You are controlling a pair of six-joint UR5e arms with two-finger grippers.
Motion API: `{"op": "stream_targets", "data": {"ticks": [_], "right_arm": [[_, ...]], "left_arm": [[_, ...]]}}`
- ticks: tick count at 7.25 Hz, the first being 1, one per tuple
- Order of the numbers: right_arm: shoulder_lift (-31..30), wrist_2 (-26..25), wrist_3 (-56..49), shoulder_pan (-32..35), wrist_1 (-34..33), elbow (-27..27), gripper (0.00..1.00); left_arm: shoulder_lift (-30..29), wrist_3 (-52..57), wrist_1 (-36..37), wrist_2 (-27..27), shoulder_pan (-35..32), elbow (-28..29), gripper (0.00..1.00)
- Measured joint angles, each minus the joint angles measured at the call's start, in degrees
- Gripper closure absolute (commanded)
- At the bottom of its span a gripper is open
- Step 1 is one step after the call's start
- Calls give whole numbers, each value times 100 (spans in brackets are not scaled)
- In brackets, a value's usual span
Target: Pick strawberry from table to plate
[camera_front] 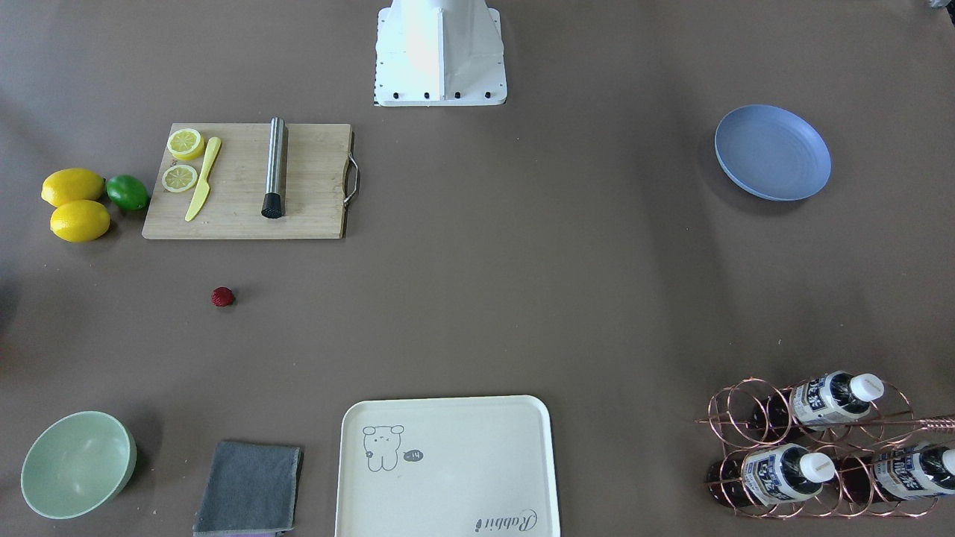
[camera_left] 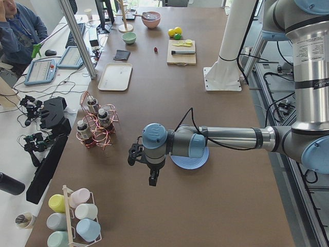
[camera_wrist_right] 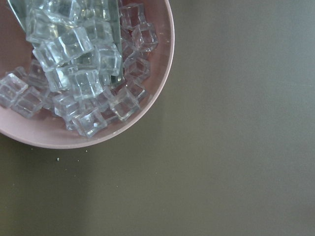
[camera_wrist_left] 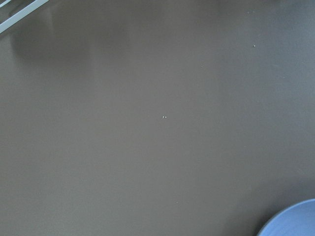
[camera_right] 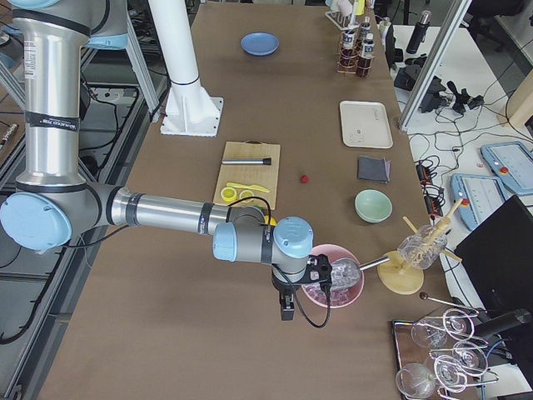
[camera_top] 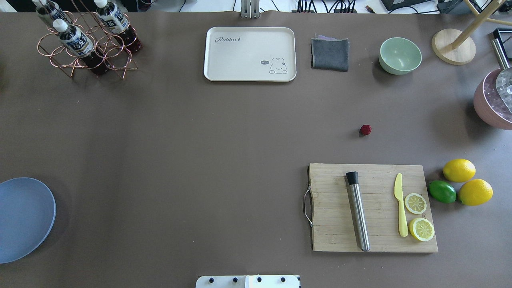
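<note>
The strawberry [camera_top: 365, 129] lies alone on the bare tabletop [camera_top: 200, 140], in the robot's right half, just past the far edge of the wooden cutting board [camera_top: 332, 200] and touching nothing. The light-blue plate [camera_top: 24, 220] sits at the opposite end, at the robot's far left, well apart from the berry and partly cut off by the overhead view's edge. Neither arm is at the fruit. The right hand [camera_right: 286, 310] hangs by the rim of a pink bowl [camera_wrist_right: 160, 93] heaped with ice cubes [camera_wrist_right: 74, 73] at the right end of the tabletop. The left hand [camera_left: 152, 180] hangs beside the plate, whose edge shows in a corner of the left wrist view. Both hands show only in the side views, so I cannot tell whether their fingers are apart or together. By the look of things, no part of the task is done yet. The main hazard, as I judge it, is the berry itself. It is tiny and rounded, so a descent slightly off centre would likely nudge it away or let it slip out as the fingers come together. A low sweep from the bowl could clip its rim, or the lemons [camera_top: 459, 170] and lime [camera_top: 442, 191] near that path. The carry across is long, and a weak hold or a high release might send the berry rolling off the shallow plate.
</note>
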Motion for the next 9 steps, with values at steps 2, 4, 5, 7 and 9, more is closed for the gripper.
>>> {"op": "stream_targets", "data": {"ticks": [2,4,5,7,9], "right_arm": [[0,0,1,0,0,29,0],[0,0,1,0,0,44,0],[0,0,1,0,0,68,0],[0,0,3,-1,0,115,0],[4,87,51,-3,-3,118,0]], "left_arm": [[1,29,0,-11,0,-5,1],[4,55,-6,-15,2,-20,1],[11,76,-27,-11,6,-16,1],[23,94,-57,-2,8,-17,1],[13,79,-67,-16,9,-12,1]]}}
